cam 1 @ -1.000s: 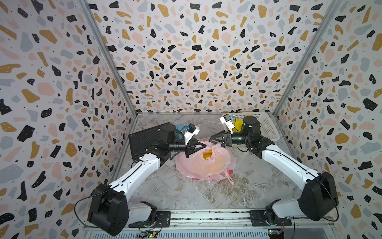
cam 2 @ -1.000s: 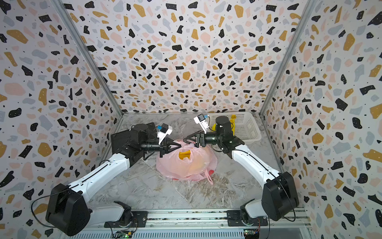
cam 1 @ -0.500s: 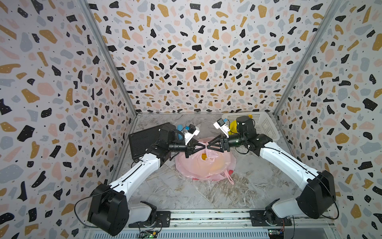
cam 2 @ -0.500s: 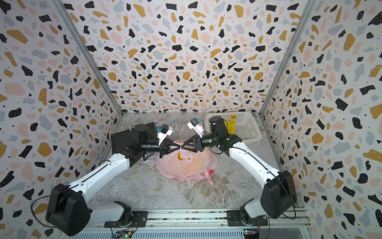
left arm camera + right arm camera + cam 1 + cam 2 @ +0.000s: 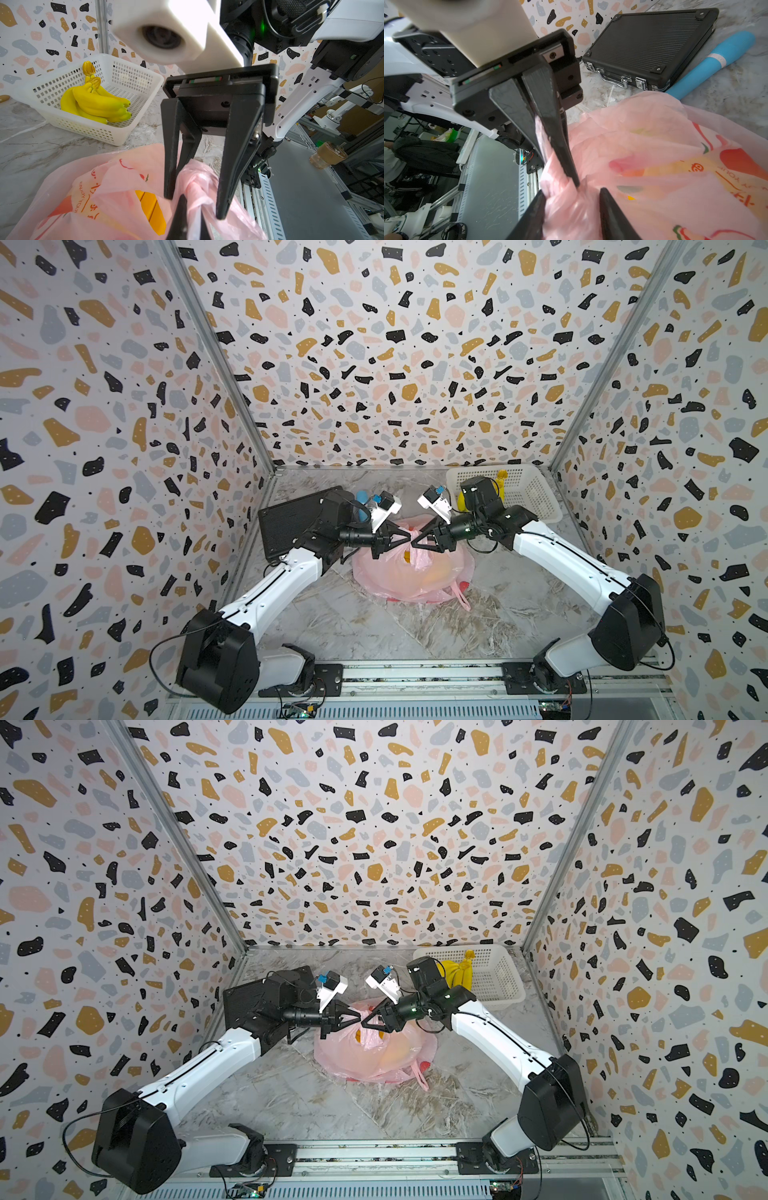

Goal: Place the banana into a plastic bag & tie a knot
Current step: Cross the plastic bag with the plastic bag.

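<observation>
2 tapered left gripper (image 5: 409, 536) fingers (image 5: 548, 116) pinch crinkled translucent pink bag (image 5: 415, 578).

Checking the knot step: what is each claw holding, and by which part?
Left claw is shut on the twisted handle of the pink plastic bag; right claw straddles that handle, open.

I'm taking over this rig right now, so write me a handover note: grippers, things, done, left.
Left gripper: shut on the twisted handles of the pink bag.
Right gripper: open, fingers straddling that same twist.
Bag lies between the arms, banana inside; spare bunch sits in the white basket.
Done: banana bagged, handles gathered.
Left: close the right gripper, pull the knot tight; whether a knot has formed I cannot tell.
</observation>
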Motion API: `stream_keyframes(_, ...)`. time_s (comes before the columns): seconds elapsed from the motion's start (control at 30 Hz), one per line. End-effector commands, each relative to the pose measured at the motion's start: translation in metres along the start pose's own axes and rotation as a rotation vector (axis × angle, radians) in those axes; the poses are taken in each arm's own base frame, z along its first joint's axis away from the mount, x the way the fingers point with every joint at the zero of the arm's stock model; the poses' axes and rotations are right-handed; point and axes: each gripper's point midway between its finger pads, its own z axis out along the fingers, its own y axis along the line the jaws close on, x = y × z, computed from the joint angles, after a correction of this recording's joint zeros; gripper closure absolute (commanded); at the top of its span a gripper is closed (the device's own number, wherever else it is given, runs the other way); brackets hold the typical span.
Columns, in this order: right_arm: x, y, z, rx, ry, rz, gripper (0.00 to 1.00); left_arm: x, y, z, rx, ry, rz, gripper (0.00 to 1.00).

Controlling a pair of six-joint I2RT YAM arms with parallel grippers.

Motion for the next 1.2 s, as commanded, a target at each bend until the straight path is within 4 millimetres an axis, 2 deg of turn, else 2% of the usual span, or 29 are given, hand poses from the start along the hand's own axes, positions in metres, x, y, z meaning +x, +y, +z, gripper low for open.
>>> stream_keyframes(0.0, 0.0, -0.005, -0.003, 0.071, 0.032, -0.048, 0.56, -0.018, -0.008, -0.006, 0.015, -0.034, 0.075, 1.0)
stream_keyframes(0.27, 0.002, -0.016, -0.003, 0.131, 0.026, -0.115, 0.53, -0.018, -0.011, -0.006, 0.031, -0.033, 0.078, 1.0)
stream_keyframes(0.7, 0.014, -0.03, 0.014, 0.168, 0.068, -0.118, 0.61, -0.019, -0.014, -0.006, 0.061, -0.025, 0.07, 1.0)
stream_keyframes(0.87, 0.015, -0.032, 0.021, 0.187, 0.083, -0.132, 0.81, -0.018, -0.015, -0.005, 0.074, -0.019, 0.06, 1.0)
stream_keyframes(0.97, 0.014, -0.035, 0.023, 0.214, 0.084, -0.146, 1.0, -0.019, -0.017, -0.006, 0.077, -0.018, 0.058, 1.0)
stream_keyframes(1.13, 0.008, -0.042, 0.019, 0.29, 0.059, -0.175, 1.0, -0.019, -0.017, -0.008, 0.068, -0.014, 0.047, 1.0)
stream_keyframes(1.17, 0.006, -0.043, 0.018, 0.303, 0.051, -0.182, 1.0, -0.021, -0.017, -0.009, 0.063, -0.017, 0.047, 0.98)
